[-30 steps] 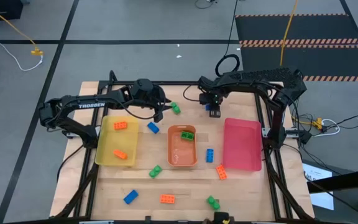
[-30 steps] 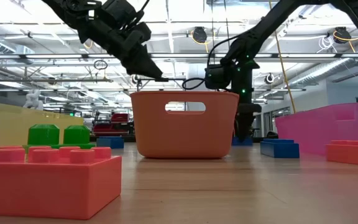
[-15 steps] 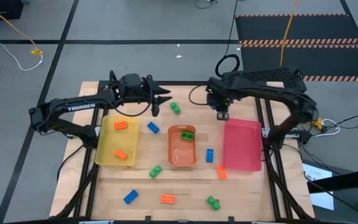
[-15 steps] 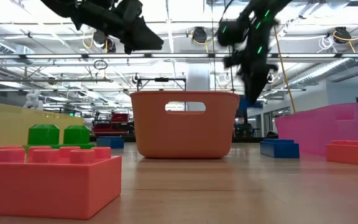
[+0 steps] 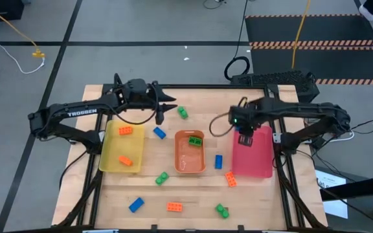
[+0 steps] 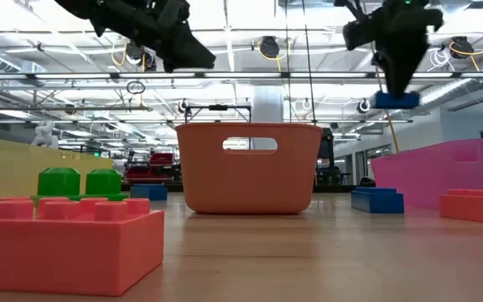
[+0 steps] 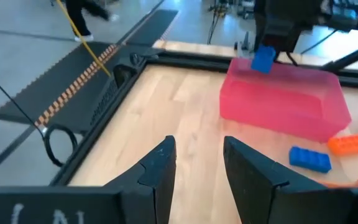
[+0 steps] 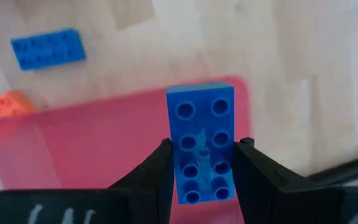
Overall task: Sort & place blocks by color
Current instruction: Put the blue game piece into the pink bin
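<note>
My right gripper (image 5: pixel 245 137) hangs over the far left corner of the pink tray (image 5: pixel 259 165), shut on a blue block (image 8: pixel 201 146) that also shows in the low view (image 6: pixel 397 101). My left gripper (image 5: pixel 171 103) hovers open and empty above the table's far left part, beyond the yellow tray (image 5: pixel 112 150). Two orange blocks (image 5: pixel 125 130) lie in the yellow tray. A green block (image 5: pixel 195 139) lies in the orange tray (image 5: pixel 188 165). Several loose blocks rest flat on the table, among them a blue one (image 5: pixel 218 161) and an orange one (image 5: pixel 230 179). My right gripper pinches the blue block's two long sides (image 8: pixel 178 163) between its two fingers (image 8: pixel 156 169), toward one end of the block. The fingers point down from above and lie across it. The block hangs level, studs up, clear above the pink tray.
More loose blocks lie on the wood: green (image 5: pixel 182 112) and blue (image 5: pixel 159 133) at the far side, green (image 5: pixel 162 177), blue (image 5: pixel 135 204), orange (image 5: pixel 174 207) and green (image 5: pixel 222 210) toward the near edge. A black frame (image 5: pixel 283 171) borders the table.
My right gripper has lifted the blue block off the table's far middle and carried it up and toward the right and near side, over the pink tray's corner, rolling its wrist on the way. My left gripper rose a little, tipping nearer level, then kept still.
</note>
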Robot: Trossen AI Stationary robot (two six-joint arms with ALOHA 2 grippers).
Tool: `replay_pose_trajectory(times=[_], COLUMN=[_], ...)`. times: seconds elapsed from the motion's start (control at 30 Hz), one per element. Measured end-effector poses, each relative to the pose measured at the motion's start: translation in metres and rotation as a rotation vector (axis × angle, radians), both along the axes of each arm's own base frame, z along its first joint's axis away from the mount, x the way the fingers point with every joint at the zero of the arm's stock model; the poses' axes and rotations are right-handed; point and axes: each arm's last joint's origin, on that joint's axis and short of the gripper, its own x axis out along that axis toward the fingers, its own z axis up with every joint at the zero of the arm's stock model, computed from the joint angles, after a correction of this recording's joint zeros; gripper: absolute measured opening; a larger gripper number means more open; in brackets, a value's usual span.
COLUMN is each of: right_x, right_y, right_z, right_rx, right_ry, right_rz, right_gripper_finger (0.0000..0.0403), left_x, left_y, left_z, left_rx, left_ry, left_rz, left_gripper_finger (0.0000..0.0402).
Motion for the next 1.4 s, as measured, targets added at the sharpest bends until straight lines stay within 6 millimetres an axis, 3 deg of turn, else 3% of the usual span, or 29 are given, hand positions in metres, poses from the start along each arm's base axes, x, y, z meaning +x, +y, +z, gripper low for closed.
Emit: replay_pose_trajectory(times=[0.27, 0.6, 0.77, 1.03, 1.4], right_x=[-0.011, -0.020, -0.023, -0.023, -0.022], right_y=[0.023, 0.026, 0.026, 0.023, 0.022], right_z=[-0.041, -0.078, -0.082, -0.082, -0.079], right_rx=[0.034, 0.055, 0.053, 0.022, -0.028], right_ry=[0.118, 0.162, 0.182, 0.178, 0.173], right_rz=[-0.076, -0.096, -0.104, -0.116, -0.086], right_gripper_finger=[0.0113, 0.0113, 0.0147, 0.0160, 0.0250], left_x=[-0.006, -0.009, -0.011, -0.006, -0.002], left_y=[-0.003, -0.012, -0.023, -0.040, -0.061], left_z=[-0.006, -0.018, -0.020, -0.019, -0.022], left_rx=[-0.006, -0.025, -0.038, -0.046, -0.062], left_ry=[0.087, 0.225, 0.267, 0.267, 0.287], left_rz=[-0.013, -0.059, -0.097, -0.155, -0.165], left_gripper_finger=[0.0136, 0.0136, 0.0136, 0.0136, 0.0136])
